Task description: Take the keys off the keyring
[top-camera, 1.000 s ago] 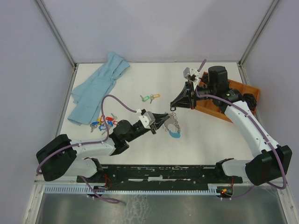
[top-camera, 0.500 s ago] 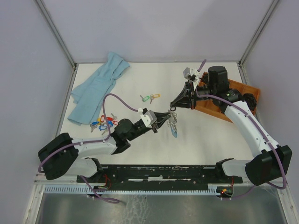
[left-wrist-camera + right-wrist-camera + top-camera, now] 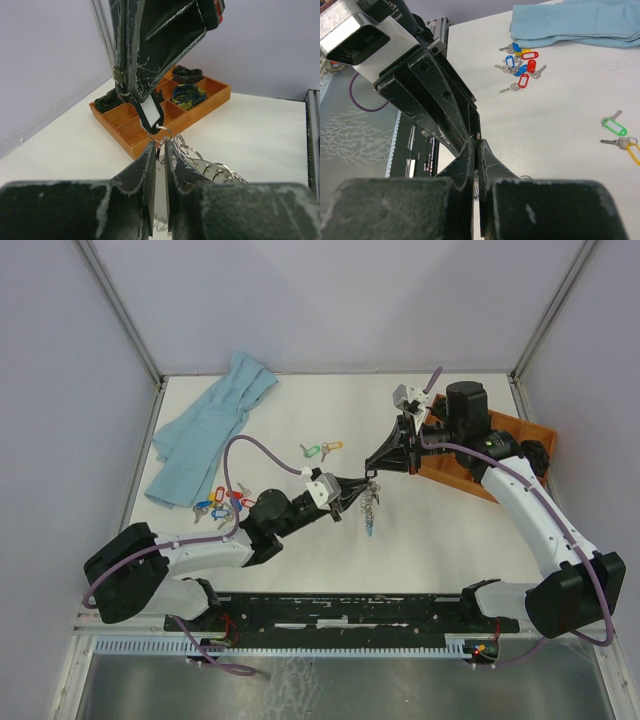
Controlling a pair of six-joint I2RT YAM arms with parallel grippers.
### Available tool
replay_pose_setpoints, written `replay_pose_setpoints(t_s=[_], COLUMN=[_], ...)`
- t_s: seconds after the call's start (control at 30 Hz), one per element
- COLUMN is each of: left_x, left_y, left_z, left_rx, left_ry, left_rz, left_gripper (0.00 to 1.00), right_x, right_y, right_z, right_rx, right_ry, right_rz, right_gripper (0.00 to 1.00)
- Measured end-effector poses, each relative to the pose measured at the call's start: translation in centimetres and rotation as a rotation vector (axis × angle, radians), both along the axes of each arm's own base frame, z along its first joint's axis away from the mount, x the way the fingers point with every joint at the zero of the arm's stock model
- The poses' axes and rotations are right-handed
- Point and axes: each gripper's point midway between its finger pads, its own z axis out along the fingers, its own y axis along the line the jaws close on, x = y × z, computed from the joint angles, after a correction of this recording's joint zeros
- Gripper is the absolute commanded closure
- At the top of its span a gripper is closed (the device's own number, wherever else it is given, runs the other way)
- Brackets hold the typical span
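Note:
My left gripper (image 3: 352, 492) is shut on the keyring (image 3: 371, 503) and holds it above the table. The ring hangs down, its light blue stretch (image 3: 372, 526) lowest. In the left wrist view my left gripper (image 3: 160, 145) pinches a small silver ring, and several silver coils (image 3: 215, 170) fan out to the right. My right gripper (image 3: 373, 468) reaches down from the right and is shut on a black tag with a white insert (image 3: 152, 115) that hangs on that ring. In the right wrist view the right gripper (image 3: 478, 140) is shut, with the left gripper right beyond it.
An orange compartment tray (image 3: 505, 450) stands at the right behind the right arm. Loose green- and yellow-tagged keys (image 3: 320, 449) lie mid-table. Red- and blue-tagged keys (image 3: 222, 503) lie at the left. A light blue cloth (image 3: 210, 425) lies at the back left.
My left gripper has moved the keyring slightly toward the right gripper. The ring now hangs in a narrow bunch. The right arm has barely moved.

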Motion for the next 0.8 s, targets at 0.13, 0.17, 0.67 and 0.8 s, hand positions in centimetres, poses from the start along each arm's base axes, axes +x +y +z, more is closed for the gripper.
replay_pose_setpoints(t_s=[0.13,0.17,0.67,0.8], left_x=[0.1,0.1,0.2,0.1], left_y=[0.0,0.0,0.9,1.8], left_z=[-0.9,-1.1,-1.1,-0.1], left_rx=[0.039,0.049,0.046,-0.011], left_ry=[0.005,0.005,-0.018,-0.046], left_rz=[0.004,0.005,0.038,0.063], left_gripper=[0.86,0.88,0.97,0.97], right_x=[-0.1,-0.2,-0.5,-0.4], right_y=[0.0,-0.1,-0.5,-0.8], right_z=[0.0,0.0,-0.3,-0.2], right_rx=[-0.001,-0.002,-0.034,-0.045], right_ry=[0.000,0.001,-0.030,-0.049], right_rz=[0.002,0.002,-0.013,-0.034], right_gripper=[0.99,0.99,0.99,0.99])
